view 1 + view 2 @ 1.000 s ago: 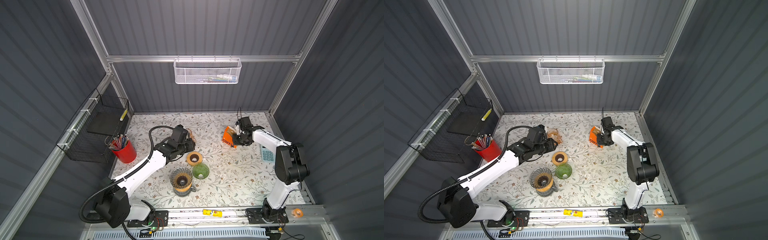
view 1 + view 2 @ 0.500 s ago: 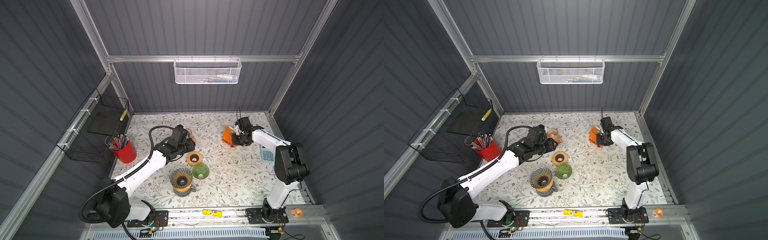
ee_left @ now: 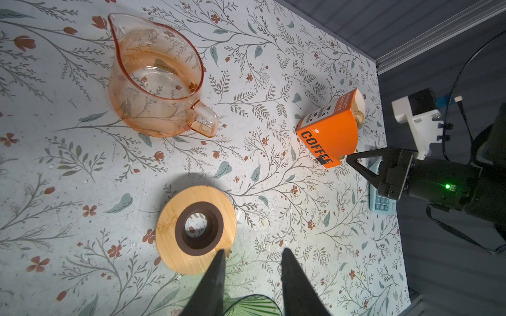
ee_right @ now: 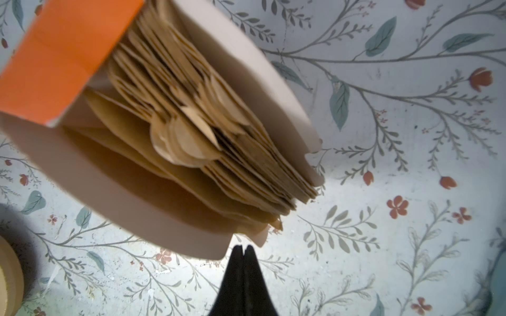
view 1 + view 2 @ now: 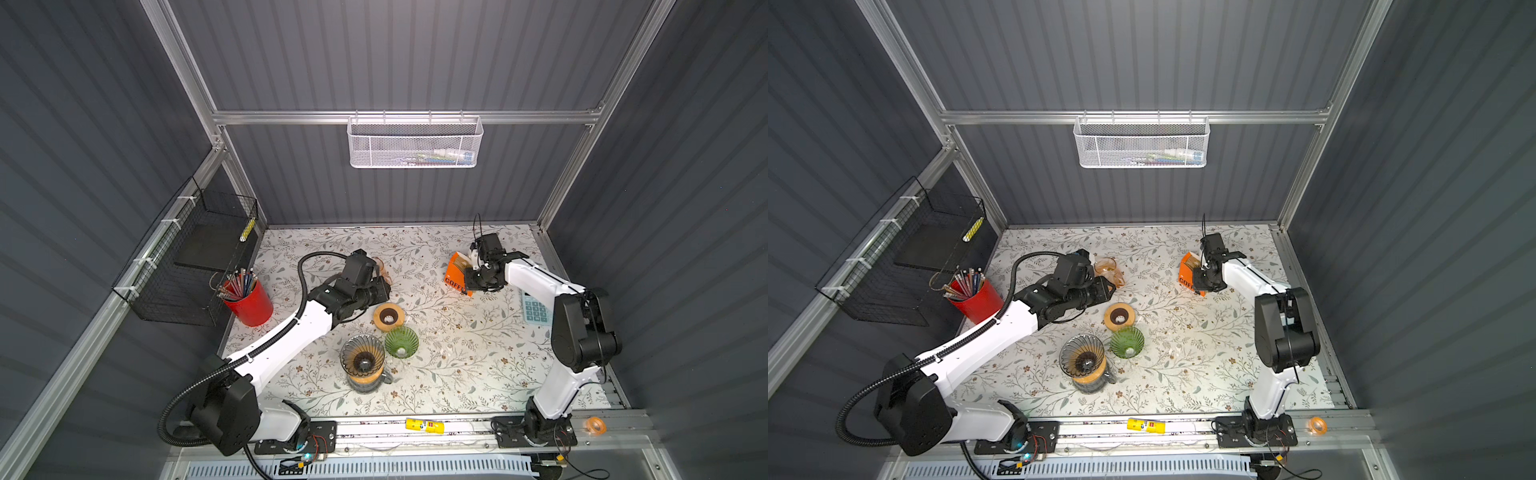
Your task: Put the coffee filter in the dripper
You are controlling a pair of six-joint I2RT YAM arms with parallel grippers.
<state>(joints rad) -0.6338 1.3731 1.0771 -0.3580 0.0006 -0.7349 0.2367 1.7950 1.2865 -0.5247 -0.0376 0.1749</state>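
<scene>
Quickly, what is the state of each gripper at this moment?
Left gripper: open, holding nothing.
Right gripper: shut, nothing visible between its fingers, tips beside the orange filter box.

Both top views look down on the whole surface; the close wrist views share the box, at one o'clock in the left one and at the upper left in the right one.
</scene>
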